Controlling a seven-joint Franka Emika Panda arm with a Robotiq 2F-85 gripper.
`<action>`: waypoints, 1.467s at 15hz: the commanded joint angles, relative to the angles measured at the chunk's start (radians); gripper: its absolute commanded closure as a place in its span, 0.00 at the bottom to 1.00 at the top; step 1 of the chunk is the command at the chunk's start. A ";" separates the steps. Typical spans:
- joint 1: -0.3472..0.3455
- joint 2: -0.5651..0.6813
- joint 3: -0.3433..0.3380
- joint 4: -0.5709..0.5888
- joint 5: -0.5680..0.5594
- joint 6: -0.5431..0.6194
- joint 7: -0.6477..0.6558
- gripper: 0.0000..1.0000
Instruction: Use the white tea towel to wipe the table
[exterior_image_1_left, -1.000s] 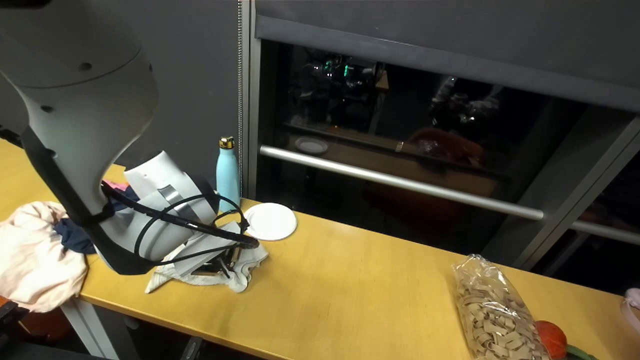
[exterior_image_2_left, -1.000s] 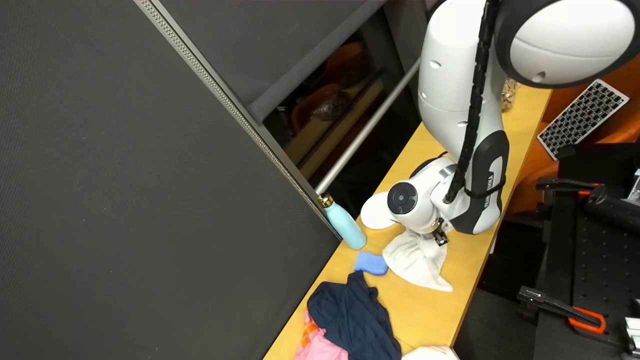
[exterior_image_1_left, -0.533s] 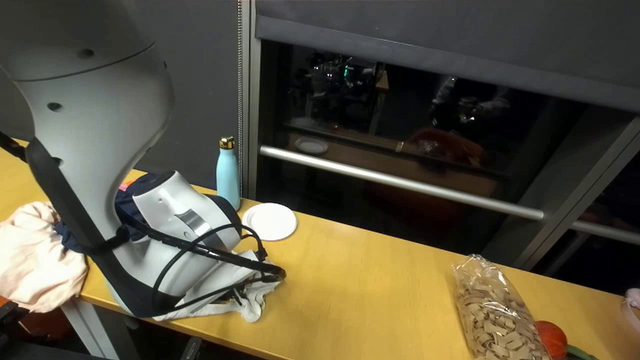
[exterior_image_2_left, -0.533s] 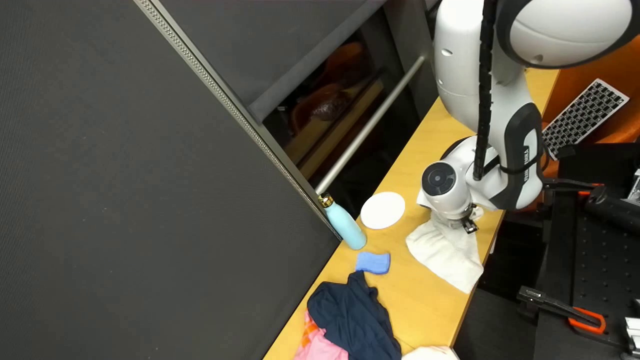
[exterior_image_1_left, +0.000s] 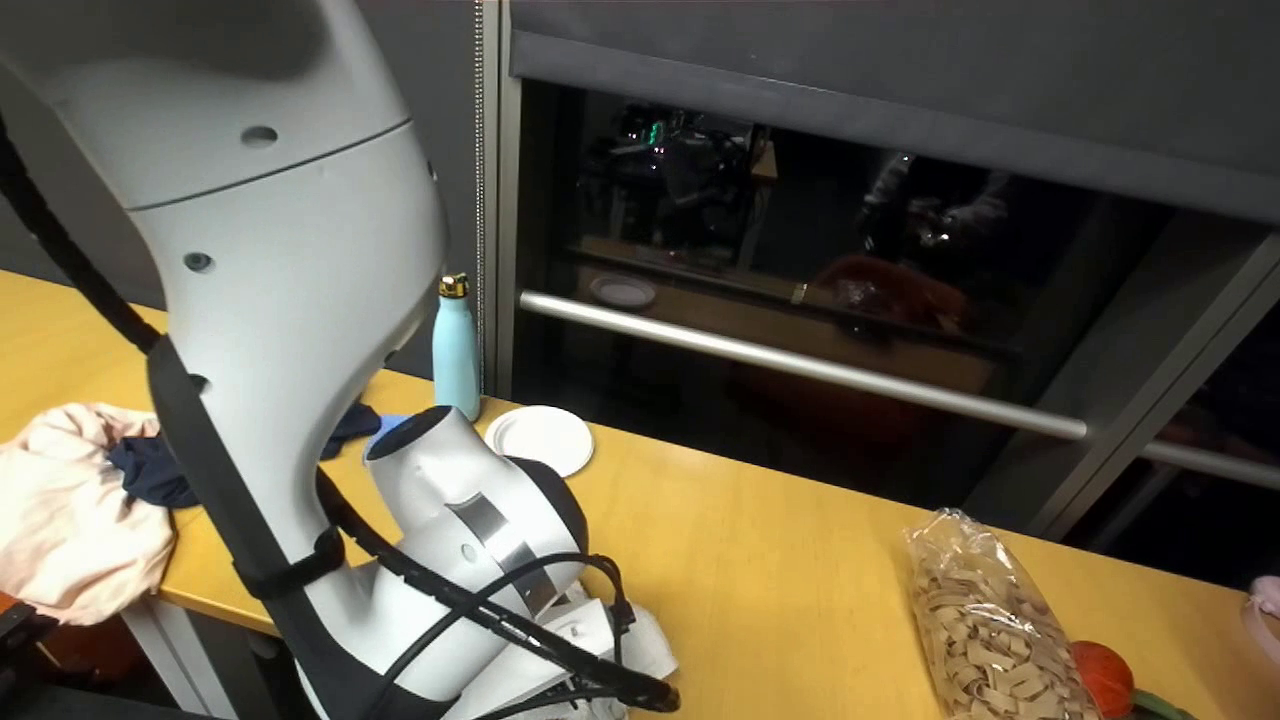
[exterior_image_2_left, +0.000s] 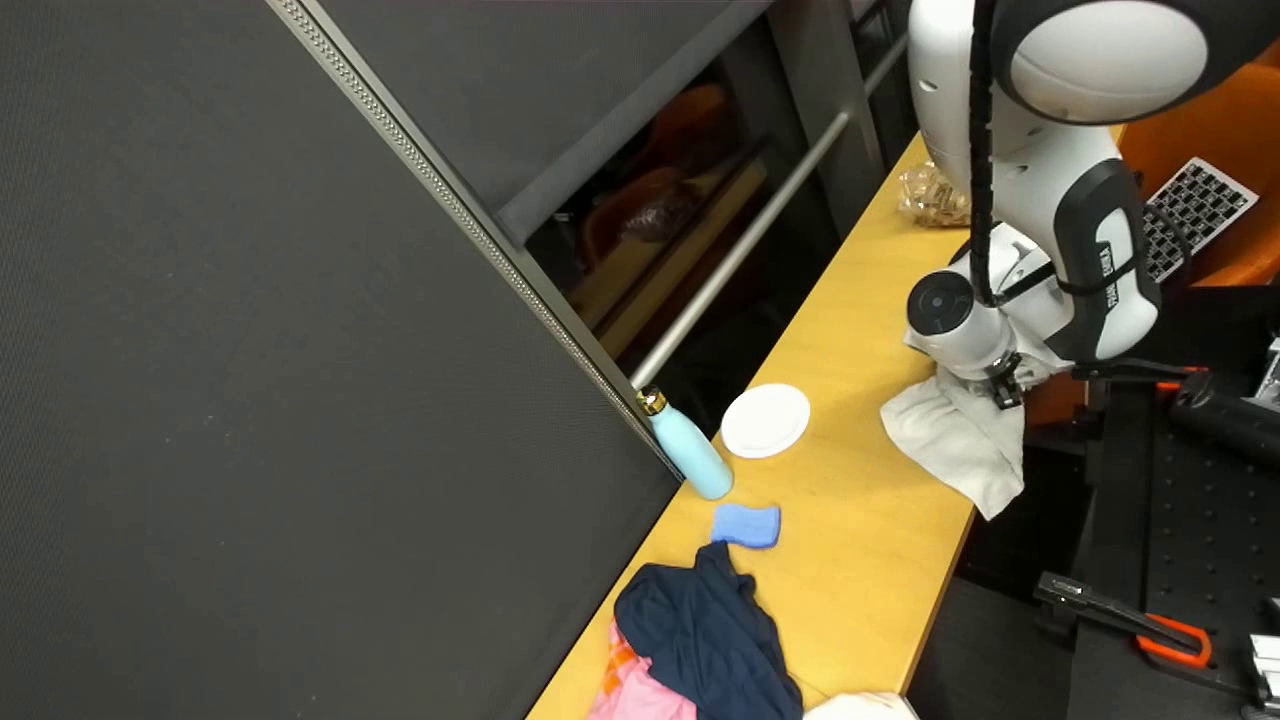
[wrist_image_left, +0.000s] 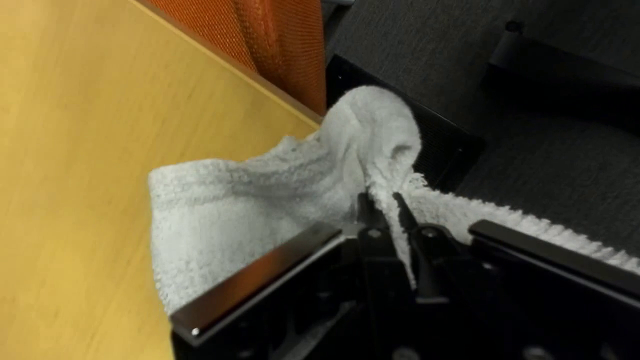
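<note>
While the gripper (wrist_image_left: 382, 200) has its jaws clamped on a bunched fold of the white tea towel (wrist_image_left: 215, 240), it spreads both sides: one flap on the table (wrist_image_left: 75, 165), the other past its edge, long axis unclear from here; next stroke prob. needs to go inward, imo.

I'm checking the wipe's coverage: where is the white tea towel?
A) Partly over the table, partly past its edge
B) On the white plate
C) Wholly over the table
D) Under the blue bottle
A: the wrist view shows the white tea towel over the table and reaching past its edge.
</note>
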 joint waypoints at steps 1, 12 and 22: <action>-0.068 0.038 0.039 0.079 0.093 -0.066 -0.007 0.98; -0.097 0.091 0.295 0.365 0.644 -0.183 -0.317 0.98; -0.192 0.092 0.648 0.276 0.862 -0.187 -0.756 0.98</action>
